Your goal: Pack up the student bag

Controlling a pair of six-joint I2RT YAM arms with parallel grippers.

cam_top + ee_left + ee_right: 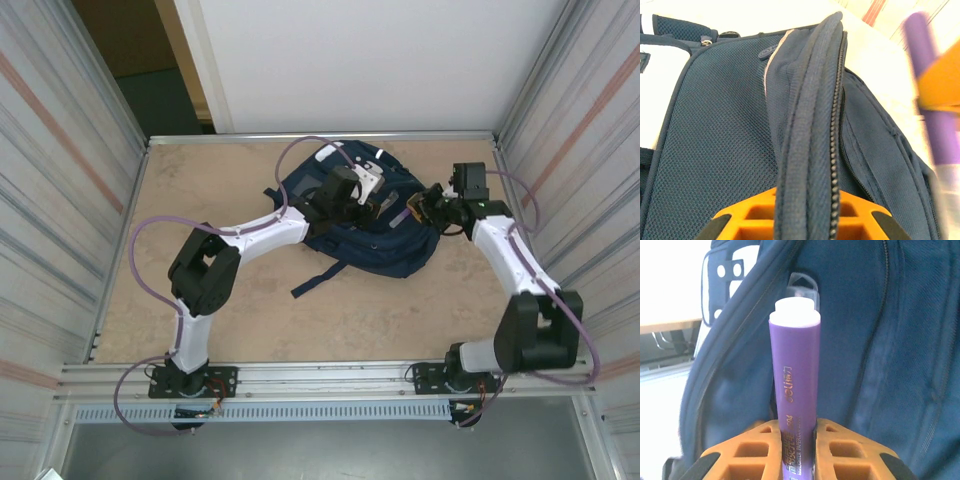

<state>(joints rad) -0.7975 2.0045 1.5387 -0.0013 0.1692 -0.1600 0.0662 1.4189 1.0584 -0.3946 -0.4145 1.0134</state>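
Currently one large navy-blue fabric backpack [400, 250] lies just ahead of both grippers. Left gripper [807, 222] pinches its raised zipper edge [832, 125]. Right gripper [800, 452] clamps one purple cylindrical marker [795, 380], white tip forward, with backpack fabric just beyond it.

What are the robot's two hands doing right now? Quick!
Left gripper: closed, pinching the zipper edge of the student bag.
Right gripper: closed, holding a purple marker.
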